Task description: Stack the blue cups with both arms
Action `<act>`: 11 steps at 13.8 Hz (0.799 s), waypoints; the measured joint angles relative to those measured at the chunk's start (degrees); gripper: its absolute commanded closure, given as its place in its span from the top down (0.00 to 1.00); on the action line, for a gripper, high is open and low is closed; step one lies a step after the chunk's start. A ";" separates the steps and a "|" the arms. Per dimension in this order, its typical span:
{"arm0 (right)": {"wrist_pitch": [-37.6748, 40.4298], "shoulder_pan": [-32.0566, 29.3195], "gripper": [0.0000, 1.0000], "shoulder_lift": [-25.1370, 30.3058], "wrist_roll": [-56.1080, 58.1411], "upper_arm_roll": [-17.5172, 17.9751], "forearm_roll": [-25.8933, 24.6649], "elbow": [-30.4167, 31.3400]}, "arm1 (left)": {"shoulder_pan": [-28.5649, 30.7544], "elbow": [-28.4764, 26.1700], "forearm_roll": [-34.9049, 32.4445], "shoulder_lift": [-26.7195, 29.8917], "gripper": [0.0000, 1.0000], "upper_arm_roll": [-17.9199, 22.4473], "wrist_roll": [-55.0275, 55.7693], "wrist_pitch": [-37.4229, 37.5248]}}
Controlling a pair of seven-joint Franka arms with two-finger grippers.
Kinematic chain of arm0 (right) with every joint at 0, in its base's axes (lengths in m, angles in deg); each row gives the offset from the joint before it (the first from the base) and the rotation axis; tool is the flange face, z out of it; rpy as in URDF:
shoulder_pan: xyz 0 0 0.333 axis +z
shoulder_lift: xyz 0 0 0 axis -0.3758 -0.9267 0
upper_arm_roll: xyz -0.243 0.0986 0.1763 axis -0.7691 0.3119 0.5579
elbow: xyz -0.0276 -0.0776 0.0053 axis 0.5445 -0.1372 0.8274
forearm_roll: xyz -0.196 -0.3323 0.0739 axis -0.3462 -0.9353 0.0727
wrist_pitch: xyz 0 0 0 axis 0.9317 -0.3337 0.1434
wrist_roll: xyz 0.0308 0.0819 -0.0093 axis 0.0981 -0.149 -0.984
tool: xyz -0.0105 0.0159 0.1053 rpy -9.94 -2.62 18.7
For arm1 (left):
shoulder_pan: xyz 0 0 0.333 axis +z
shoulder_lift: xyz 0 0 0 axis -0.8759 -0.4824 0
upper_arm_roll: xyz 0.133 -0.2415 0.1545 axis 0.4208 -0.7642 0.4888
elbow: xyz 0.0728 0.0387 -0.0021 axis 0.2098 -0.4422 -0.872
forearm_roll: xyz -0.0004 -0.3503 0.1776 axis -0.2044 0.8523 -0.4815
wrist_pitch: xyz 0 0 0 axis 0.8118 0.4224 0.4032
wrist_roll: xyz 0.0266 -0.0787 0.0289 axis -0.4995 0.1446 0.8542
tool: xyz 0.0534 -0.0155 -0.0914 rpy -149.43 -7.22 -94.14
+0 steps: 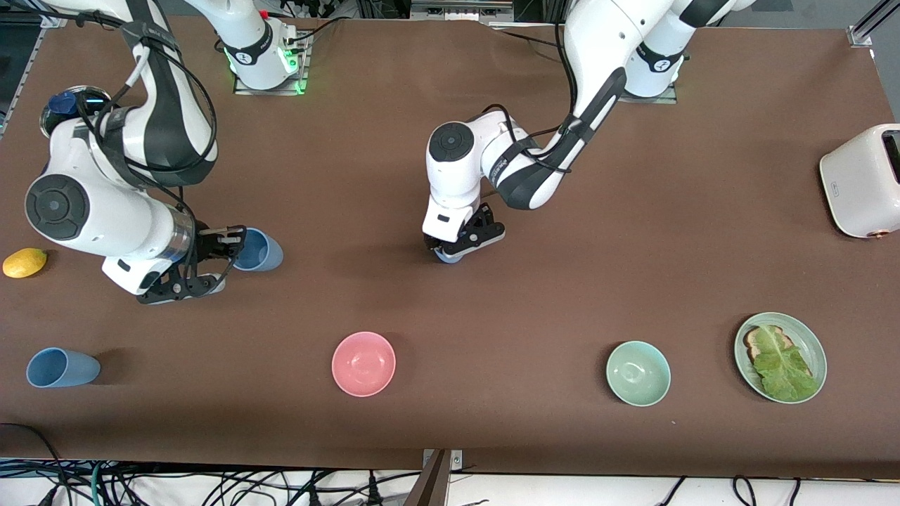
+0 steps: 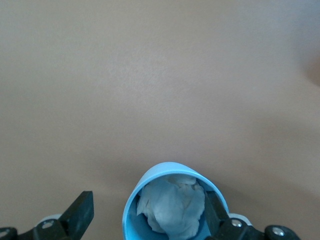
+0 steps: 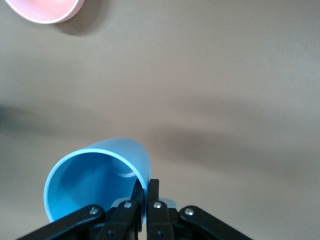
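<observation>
The left gripper (image 1: pixel 460 247) hides most of one blue cup (image 2: pixel 172 207) mid-table — fingers spread either side of it. The right gripper (image 1: pixel 211 263) pinches a tilted cup's (image 1: pixel 259 250) rim. A third cup (image 1: pixel 62 367) lies near the table (image 1: pixel 492 309) edge.

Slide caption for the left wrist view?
Left tool open around an upright blue cup with crumpled paper inside, on the brown table.
</observation>
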 measured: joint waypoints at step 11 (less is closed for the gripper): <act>11.76 5.50 0.00 1.43 -11.62 0.84 0.04 -8.81 | 1.86 -0.61 1.35 9.98 1.00 0.30 -11.83 9.02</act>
